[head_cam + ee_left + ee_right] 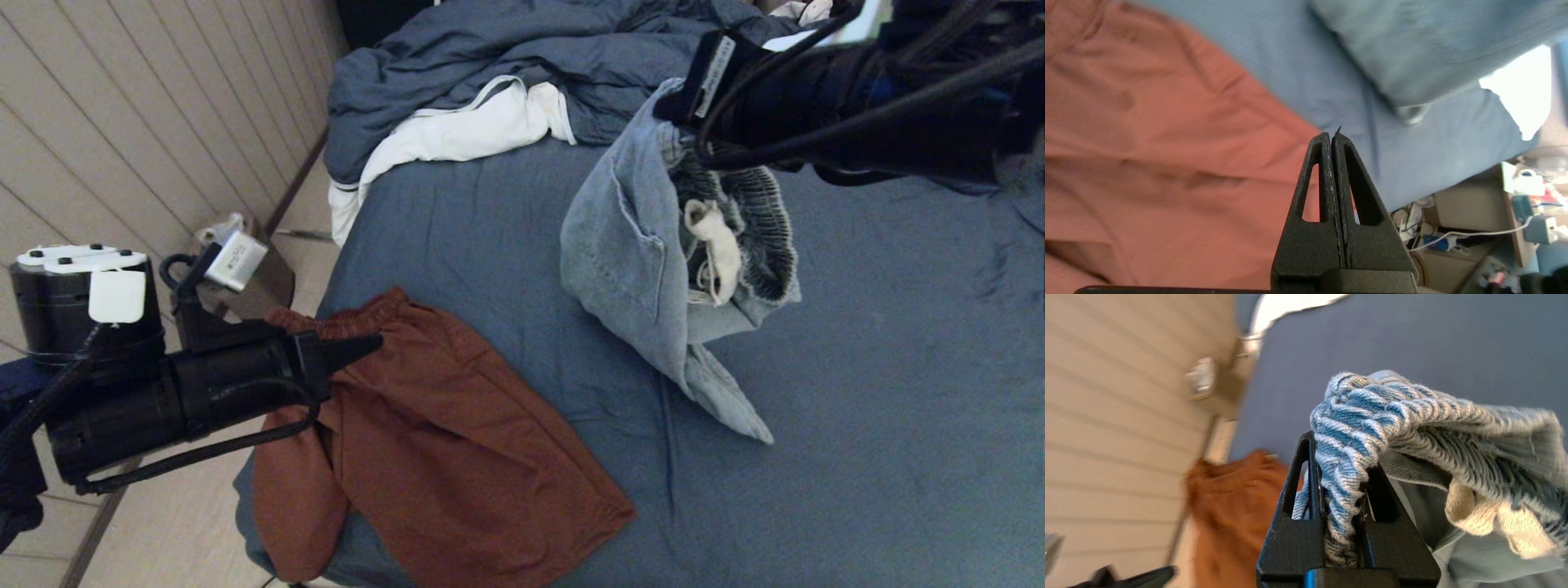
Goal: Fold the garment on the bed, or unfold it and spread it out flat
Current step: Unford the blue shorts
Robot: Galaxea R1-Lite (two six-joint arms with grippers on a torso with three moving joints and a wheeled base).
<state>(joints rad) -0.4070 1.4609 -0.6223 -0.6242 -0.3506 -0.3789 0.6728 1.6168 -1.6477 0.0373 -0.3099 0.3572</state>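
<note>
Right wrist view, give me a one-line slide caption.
Right gripper clamped on the elastic waistband of light denim shorts, lifted above the bed.

A home bedroom: a bed (857, 392) with rumpled duvet (522, 57), clothes lying on it.

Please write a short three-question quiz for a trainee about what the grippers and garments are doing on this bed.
1. True or false: the right gripper is shut on the denim shorts.
2. Which garment lies under the left gripper? A) the rust-orange shorts B) a white towel
3. Fill in: the denim shorts hang with their lowest tip touching the ____.

Key: 1 true. 2 A; that gripper is shut and holds nothing. 3 bed.
</note>
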